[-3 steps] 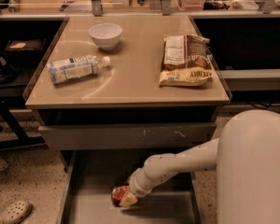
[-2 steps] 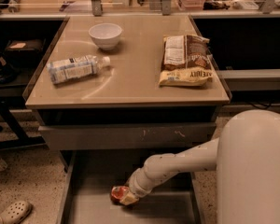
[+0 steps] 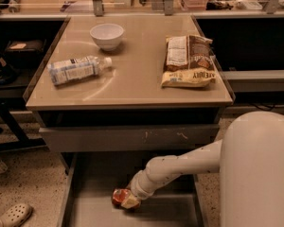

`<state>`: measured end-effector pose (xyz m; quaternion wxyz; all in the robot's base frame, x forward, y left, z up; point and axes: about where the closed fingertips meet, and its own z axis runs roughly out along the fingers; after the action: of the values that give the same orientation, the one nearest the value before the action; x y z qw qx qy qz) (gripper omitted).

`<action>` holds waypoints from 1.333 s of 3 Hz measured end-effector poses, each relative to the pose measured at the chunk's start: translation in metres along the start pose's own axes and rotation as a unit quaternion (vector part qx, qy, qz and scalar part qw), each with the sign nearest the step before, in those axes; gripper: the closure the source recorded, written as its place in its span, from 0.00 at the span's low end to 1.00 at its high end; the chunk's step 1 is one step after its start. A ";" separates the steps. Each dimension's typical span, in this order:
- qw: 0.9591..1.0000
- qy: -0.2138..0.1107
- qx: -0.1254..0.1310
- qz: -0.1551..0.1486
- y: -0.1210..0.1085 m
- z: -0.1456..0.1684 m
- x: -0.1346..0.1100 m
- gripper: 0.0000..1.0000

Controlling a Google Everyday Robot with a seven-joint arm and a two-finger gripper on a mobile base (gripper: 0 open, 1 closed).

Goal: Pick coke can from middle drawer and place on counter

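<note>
Middle drawer point(image 3: 87, 211), hand point(image 3: 131, 201) — against coke can point(image 3: 118, 196)

The pincer point(image 3: 128, 200), low in the frame's centre inside the middle drawer point(image 3: 85, 193), covers the right side of the coke can point(image 3: 117, 196). The drawer's near end runs off the bottom edge. At lower left, a sandal point(image 3: 12, 215) is cropped.

Snack bag point(image 3: 187, 60) lettering blurred, no text readable
</note>
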<state>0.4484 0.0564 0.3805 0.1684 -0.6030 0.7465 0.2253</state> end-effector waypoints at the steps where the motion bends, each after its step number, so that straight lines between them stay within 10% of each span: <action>1: 1.000 0.000 0.000 0.000 0.000 0.000 0.000 1.00; 4: 0.998 -0.047 0.034 -0.007 0.008 -0.059 -0.018 1.00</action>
<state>0.4456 0.0407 0.4404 0.2249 -0.5912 0.7406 0.2268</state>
